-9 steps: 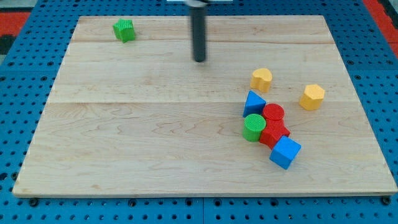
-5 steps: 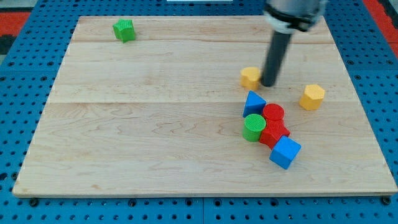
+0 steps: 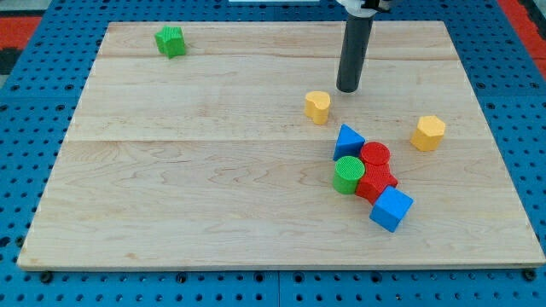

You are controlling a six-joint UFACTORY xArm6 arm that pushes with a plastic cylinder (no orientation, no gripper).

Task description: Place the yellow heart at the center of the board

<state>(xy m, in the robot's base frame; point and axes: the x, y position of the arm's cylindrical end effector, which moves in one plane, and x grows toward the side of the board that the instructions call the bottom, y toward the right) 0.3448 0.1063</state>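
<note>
The yellow heart (image 3: pixel 317 107) lies on the wooden board (image 3: pixel 213 170), right of the middle and a little above it. My tip (image 3: pixel 347 88) stands just above and to the right of the heart, with a small gap between them. The rod rises from the tip to the view's top edge. A second yellow block, a hexagon (image 3: pixel 428 133), lies further toward the view's right.
A cluster lies below the heart: blue triangle (image 3: pixel 347 141), green cylinder (image 3: pixel 347 175), red cylinder (image 3: pixel 374 156), another red block (image 3: pixel 376 182), blue cube (image 3: pixel 391 209). A green block (image 3: pixel 171 41) lies at the top left. Blue pegboard surrounds the board.
My tip swept from the top middle to the right side of the yellow heart and pushed it left. The tip has since drawn back up and left, away from the heart.
</note>
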